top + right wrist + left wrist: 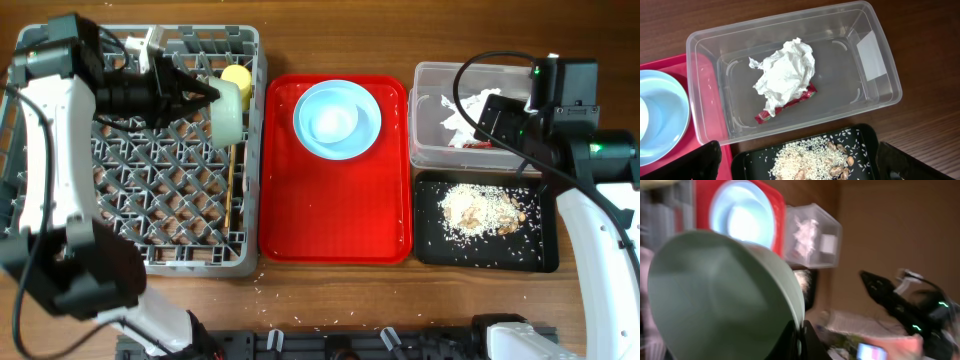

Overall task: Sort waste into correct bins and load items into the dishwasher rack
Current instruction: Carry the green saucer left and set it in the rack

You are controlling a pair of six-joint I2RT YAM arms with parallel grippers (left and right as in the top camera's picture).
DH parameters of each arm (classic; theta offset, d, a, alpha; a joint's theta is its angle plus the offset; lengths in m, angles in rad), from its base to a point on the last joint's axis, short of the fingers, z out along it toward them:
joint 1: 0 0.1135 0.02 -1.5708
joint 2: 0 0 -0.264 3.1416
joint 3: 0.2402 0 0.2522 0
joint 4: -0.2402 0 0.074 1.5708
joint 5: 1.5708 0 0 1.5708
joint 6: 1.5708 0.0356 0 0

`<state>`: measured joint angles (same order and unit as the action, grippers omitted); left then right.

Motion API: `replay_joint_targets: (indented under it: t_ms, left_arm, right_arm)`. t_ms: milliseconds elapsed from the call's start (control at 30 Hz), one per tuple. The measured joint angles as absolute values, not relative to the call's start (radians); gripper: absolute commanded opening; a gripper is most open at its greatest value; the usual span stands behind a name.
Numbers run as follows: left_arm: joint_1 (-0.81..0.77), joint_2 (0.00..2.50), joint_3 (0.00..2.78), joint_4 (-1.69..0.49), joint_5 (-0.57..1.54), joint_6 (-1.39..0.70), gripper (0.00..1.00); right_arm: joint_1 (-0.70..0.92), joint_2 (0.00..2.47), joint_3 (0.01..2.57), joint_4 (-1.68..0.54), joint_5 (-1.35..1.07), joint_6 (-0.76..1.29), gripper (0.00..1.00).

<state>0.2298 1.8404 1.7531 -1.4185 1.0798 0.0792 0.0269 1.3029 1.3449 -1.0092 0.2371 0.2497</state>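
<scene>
1. The left gripper (210, 96) is clenched on the rim of the green saucer (229, 108) and holds it on edge above the upper right part of the dishwasher rack (190, 200).
2. In the blurred left wrist view, the saucer's rim sits pinched between the dark fingers (810, 342).
3. The yellow-green cup (237, 74) sits in the rack's upper right corner, just beside the held saucer.
4. The thin wooden chopsticks (232, 195) lie along the rack's right side.
5. The pale blue plate (337, 118) rests on the upper half of the flat red tray (335, 215), between the rack and the 2 bins.
6. The right gripper (805, 162) hangs released, with its jaws wide apart and nothing between them. It is above the seam where the clear tub (840, 75) meets the black tray (860, 145).
7. The crumpled white napkin (785, 75) lies inside the clear tub, and a red wrapper (790, 106) pokes out from under its lower edge.
8. The beige food scraps (812, 161) are spread across the black tray, which sits just beside the tub.
</scene>
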Motion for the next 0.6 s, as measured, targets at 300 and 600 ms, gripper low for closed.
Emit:
replay_joint_targets:
  t_ms: [300,600]
  left_arm:
    - [0.241,2.07,1.752,-1.493,1.229,0.374,0.04]
    - [0.276,2.107,1.726,-1.386,1.236,0.389,0.04]
  right_arm:
    - [0.027,1.303,1.345,-1.01,0.237,0.25,1.0]
    - [0.027,1.303,1.345,-1.009,0.237,0.25,1.0]
